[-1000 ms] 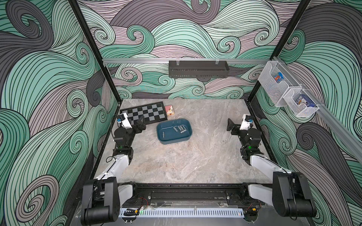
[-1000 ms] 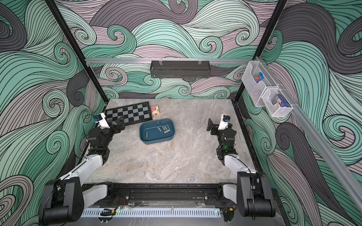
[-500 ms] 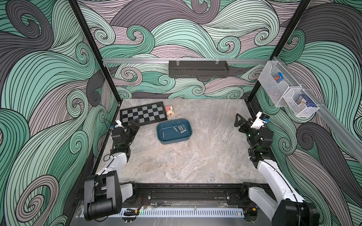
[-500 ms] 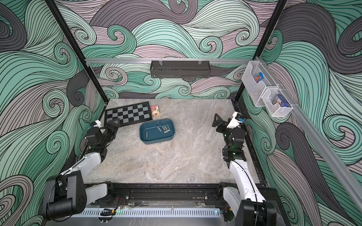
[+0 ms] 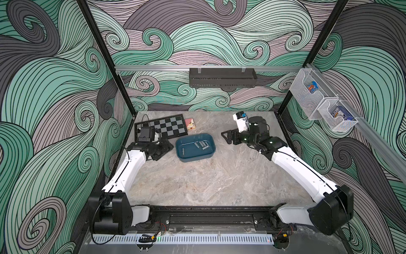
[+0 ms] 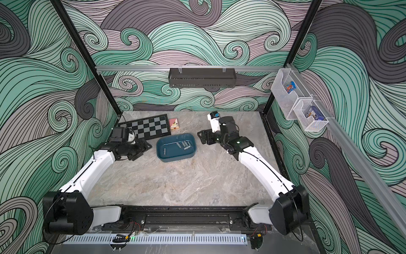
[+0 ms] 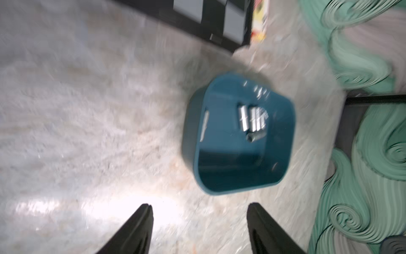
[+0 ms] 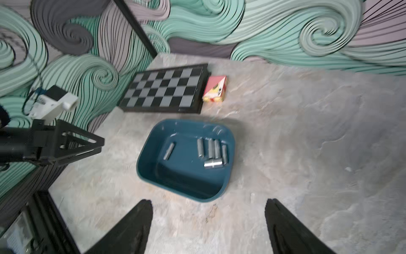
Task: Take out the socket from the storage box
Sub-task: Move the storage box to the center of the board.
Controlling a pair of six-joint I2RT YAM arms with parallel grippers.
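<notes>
Sockets (image 8: 211, 151): short shiny steel cylinders, five bunched, lone socket (image 8: 168, 151) apart, all lying flat in storage box (image 8: 182, 178) on surface (image 8: 307, 154). Risk: bunch is tight + slick, so I may pinch two or roll one away; light box could slide. Left gripper (image 7: 198, 209) & right gripper (image 8: 208, 204): spread wide, empty, flanking box w/o touching.

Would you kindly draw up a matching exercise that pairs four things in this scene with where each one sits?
Things:
1. sockets
2. chessboard
3. small red box
4. black perforated tray

Places:
A. hanging from the rail at the back
B. lying in the storage box
C. flat on the table, back left
D. on the table beside the chessboard

Pairs: 1-B, 2-C, 3-D, 4-A
</notes>
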